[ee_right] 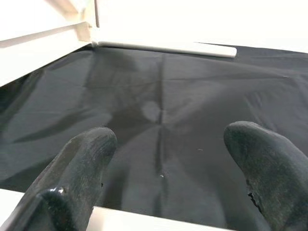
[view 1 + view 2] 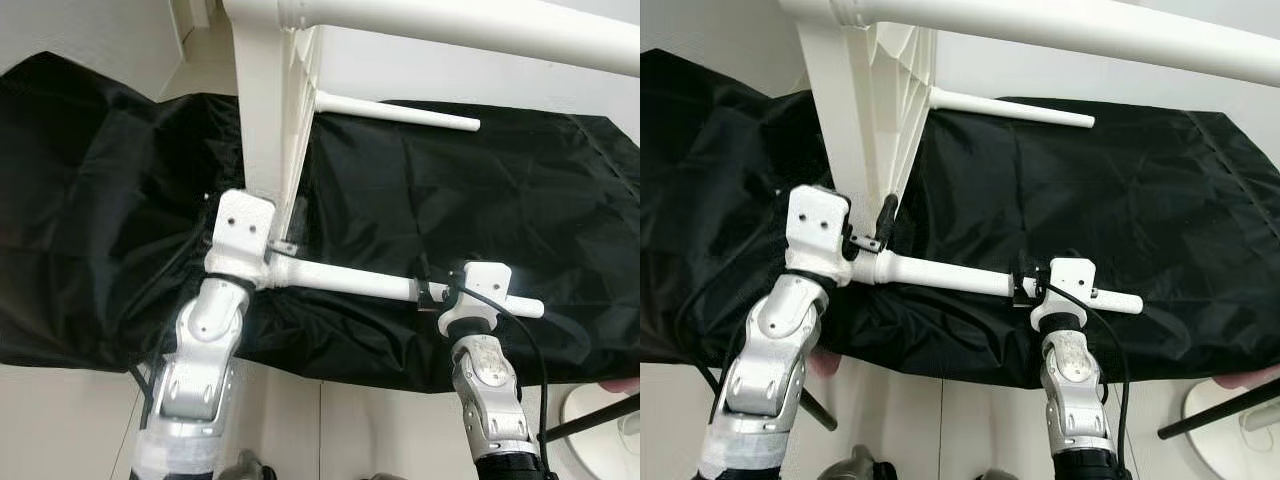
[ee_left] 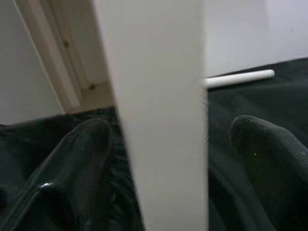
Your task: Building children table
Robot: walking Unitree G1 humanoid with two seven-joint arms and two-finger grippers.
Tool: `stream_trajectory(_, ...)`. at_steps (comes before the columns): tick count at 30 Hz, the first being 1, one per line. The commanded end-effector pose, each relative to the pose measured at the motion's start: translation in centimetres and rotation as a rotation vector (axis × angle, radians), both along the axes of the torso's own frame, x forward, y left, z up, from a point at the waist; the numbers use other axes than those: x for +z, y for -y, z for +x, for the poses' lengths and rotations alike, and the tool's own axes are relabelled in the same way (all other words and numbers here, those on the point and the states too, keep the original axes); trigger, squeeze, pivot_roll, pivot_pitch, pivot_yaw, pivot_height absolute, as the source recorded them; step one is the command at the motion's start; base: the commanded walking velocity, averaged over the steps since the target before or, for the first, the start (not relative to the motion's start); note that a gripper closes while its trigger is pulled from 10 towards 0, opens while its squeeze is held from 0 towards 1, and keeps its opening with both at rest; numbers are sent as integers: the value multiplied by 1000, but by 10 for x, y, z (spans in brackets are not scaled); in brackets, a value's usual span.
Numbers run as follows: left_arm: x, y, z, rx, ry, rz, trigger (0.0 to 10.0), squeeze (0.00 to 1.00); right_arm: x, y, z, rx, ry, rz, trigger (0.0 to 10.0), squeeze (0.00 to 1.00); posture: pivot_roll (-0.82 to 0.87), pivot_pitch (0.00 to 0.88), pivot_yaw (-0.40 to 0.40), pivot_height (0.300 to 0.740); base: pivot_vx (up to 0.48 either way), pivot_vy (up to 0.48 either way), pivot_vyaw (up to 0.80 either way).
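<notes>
A white children's table lies on its side on a black cloth, its top standing upright as a board. One leg sticks out low toward the right, a second leg lies farther back, and a third runs overhead. My left gripper is open and straddles the board's near edge, one finger showing beside it. My right gripper is open at the low leg near its free end. In the right wrist view that leg crosses by the base of the fingers.
The cloth covers a raised table top ahead and ends just before my arms, where pale floor begins. A white round object and a black rod sit at the near right. A wall and a door frame lie beyond the cloth.
</notes>
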State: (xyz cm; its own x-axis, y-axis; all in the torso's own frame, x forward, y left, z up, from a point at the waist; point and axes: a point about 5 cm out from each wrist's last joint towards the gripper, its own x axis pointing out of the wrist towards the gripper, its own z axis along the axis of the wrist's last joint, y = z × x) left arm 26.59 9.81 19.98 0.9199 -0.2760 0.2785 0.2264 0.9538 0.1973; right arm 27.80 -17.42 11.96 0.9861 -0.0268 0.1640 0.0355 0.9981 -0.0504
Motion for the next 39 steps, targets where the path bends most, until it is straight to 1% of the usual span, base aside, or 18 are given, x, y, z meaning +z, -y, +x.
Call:
stream_trajectory(1, -1, 1, -4, -4, -4, 16, 10000, 0, -2, -3, 3, 21, -14, -4, 10000, 0, 25, 48, -5, 740, 0, 0, 0)
stream_trajectory(2, -1, 1, -4, -4, -4, 16, 10000, 0, -2, -3, 3, 21, -14, -4, 10000, 0, 25, 48, -5, 740, 0, 0, 0)
stream_trajectory(4, -6, -3, -11, -23, -26, 40, 10000, 0, 1, -5, 7, 49, -10, -14, 10000, 0, 42, 44, -21, 740, 0, 0, 0)
stream_trajectory(10, -9, -9, -20, -49, -46, 71, 10000, 0, 1, -6, 9, 65, -9, -24, 10000, 0, 55, 38, -27, 740, 0, 0, 0)
stream_trajectory(11, -12, -11, -28, -83, -58, 109, 10000, 0, 0, -5, 9, 70, -13, -29, 10000, 0, 59, 37, -29, 740, 0, 0, 0)
stream_trajectory(16, -17, -16, -33, -99, -85, 137, 10000, 0, -1, -5, 10, 74, -17, -36, 10000, 0, 64, 32, -29, 740, 0, 0, 0)
stream_trajectory(19, -21, -15, -37, -144, -108, 135, 10000, 0, -2, -5, 9, 73, -20, -42, 10000, 0, 64, 25, -30, 740, 0, 0, 0)
stream_trajectory(21, -21, -15, -37, -144, -108, 135, 10000, 0, -2, -5, 9, 73, -20, -42, 10000, 0, 64, 25, -30, 740, 0, 0, 0)
stream_trajectory(22, -24, -13, -39, -176, -126, 129, 10000, 0, -4, -6, 9, 73, -22, -43, 10000, 0, 65, 20, -32, 740, 0, 0, 0)
stream_trajectory(23, -30, -8, -40, -203, -142, 172, 10000, 0, -4, -9, 8, 79, -23, -43, 10000, 0, 65, 20, -32, 740, 0, 0, 0)
stream_trajectory(24, -30, -8, -40, -203, -142, 172, 10000, 0, -4, -9, 8, 79, -23, -43, 10000, 0, 65, 20, -32, 740, 0, 0, 0)
stream_trajectory(25, -36, -5, -39, -204, -159, 200, 10000, 0, -5, -12, 7, 86, -19, -44, 10000, 0, 59, 9, -29, 740, 0, 0, 0)
stream_trajectory(27, -40, -2, -37, -211, -172, 219, 10000, 0, -4, -15, 6, 96, -10, -39, 10000, 0, 57, 4, -28, 740, 0, 0, 0)
stream_trajectory(29, -40, -2, -37, -211, -172, 219, 10000, 0, -4, -15, 6, 96, -10, -39, 10000, 0, 57, 4, -28, 740, 0, 0, 0)
stream_trajectory(30, -44, 3, -29, -210, -190, 202, 10000, 0, 1, -18, 6, 86, 25, -28, 10000, 0, 51, 0, -22, 740, 0, 0, 0)
stream_trajectory(34, -45, 6, -26, -212, -198, 189, 10000, 0, 3, -19, 6, 78, 40, -21, 10000, 0, 47, 0, -18, 740, 0, 0, 0)
stream_trajectory(35, -50, 11, -22, -218, -220, 162, 10000, 0, 0, -19, 4, 45, 45, -5, 10000, 0, 43, 0, -15, 740, 0, 0, 0)
stream_trajectory(39, -56, 15, -19, -214, -230, 156, 10000, 0, -3, -22, 1, 36, 51, 4, 10000, 0, 35, 0, -7, 740, 0, 0, 0)
